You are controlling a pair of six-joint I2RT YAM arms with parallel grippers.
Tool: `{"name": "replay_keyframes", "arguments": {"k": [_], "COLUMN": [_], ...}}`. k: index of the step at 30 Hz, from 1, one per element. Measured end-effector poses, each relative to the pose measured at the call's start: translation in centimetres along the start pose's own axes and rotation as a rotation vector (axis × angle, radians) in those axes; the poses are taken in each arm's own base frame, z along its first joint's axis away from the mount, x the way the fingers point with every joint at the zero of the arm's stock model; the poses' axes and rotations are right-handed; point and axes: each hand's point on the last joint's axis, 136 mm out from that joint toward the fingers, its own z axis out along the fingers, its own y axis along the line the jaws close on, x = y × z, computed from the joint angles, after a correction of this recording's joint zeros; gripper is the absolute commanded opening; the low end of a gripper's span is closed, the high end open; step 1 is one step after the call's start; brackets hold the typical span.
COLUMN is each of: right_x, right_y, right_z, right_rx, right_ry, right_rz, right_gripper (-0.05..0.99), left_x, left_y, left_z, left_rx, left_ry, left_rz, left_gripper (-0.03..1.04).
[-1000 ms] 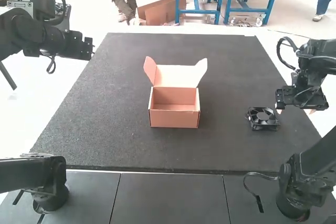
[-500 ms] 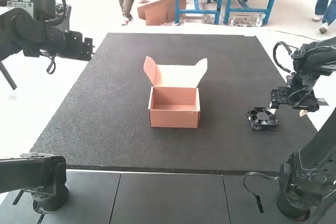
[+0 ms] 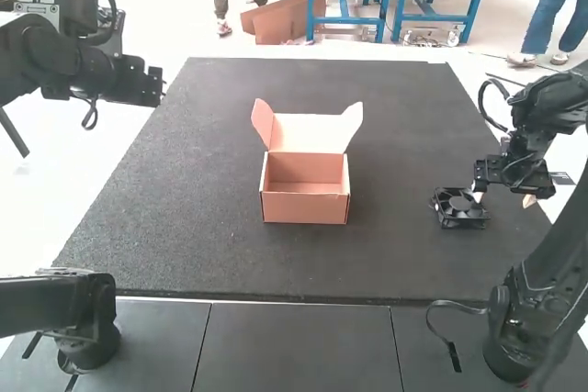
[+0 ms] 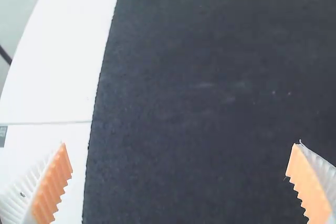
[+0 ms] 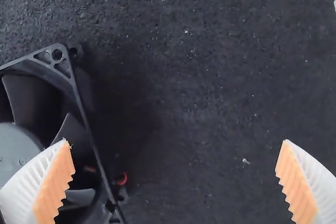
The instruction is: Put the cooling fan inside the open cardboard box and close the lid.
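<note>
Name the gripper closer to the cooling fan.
The right gripper: open, one finger over the cooling fan; the left gripper hangs over the mat's left edge.

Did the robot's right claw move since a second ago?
Yes. The right gripper has come down and slightly leftward in the high view, closer to the cooling fan, which lies unmoved on the mat.

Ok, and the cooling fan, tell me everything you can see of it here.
The cooling fan is a black square frame, plastic by its look, with dark blades around a grey hub and a mounting hole in one corner. It lies flat on the black mat, well apart from the open cardboard box, on the right arm's side. The right gripper hangs open above its edge, one finger over the frame, the other over bare mat; contact cannot be judged.
</note>
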Motion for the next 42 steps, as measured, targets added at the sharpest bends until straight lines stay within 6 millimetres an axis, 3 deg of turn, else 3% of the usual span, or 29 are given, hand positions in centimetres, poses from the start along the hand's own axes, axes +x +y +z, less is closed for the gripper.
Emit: {"name": "replay_keyframes", "arguments": {"k": [10, 23, 28, 32, 37, 38, 42], "right_x": [-0.1, 1.6, 1.7, 1.9, 1.8, 1.8, 1.7], "right_y": [-0.4, 0.3, 0.5, 0.9, 1.5, 1.7, 2.0], "right_z": [0.3, 1.8, 2.0, 2.4, 2.5, 2.5, 2.6], "right_rx": [-0.003, -0.034, -0.043, -0.064, -0.097, -0.104, -0.123], "right_ry": [0.013, 0.101, 0.106, 0.119, 0.111, 0.108, 0.1], "right_rz": [0.015, 0.008, 0.017, 0.023, 0.031, 0.031, 0.032], "right_gripper": [0.88, 0.88, 0.67, 0.35, 0.1, 0.0, -0.02], "left_x": [0.2, -0.2, 0.1, -0.1, -0.7, -0.7, -0.3], "left_y": [-0.1, -0.1, 0.2, 0.3, 0.4, 0.4, 0.3], "left_z": [0.4, 0.5, 0.5, 0.4, 0.0, 0.0, 0.0], "left_rx": [0.003, 0.003, -0.005, -0.006, -0.006, -0.006, -0.006], "left_ry": [0.012, 0.012, 0.02, 0.018, 0.006, 0.006, 0.021], "left_rz": [0.002, 0.001, -0.003, -0.004, -0.006, -0.006, -0.007], "left_gripper": [0.97, 0.97, 0.97, 0.97, 0.97, 0.97, 0.97]}}
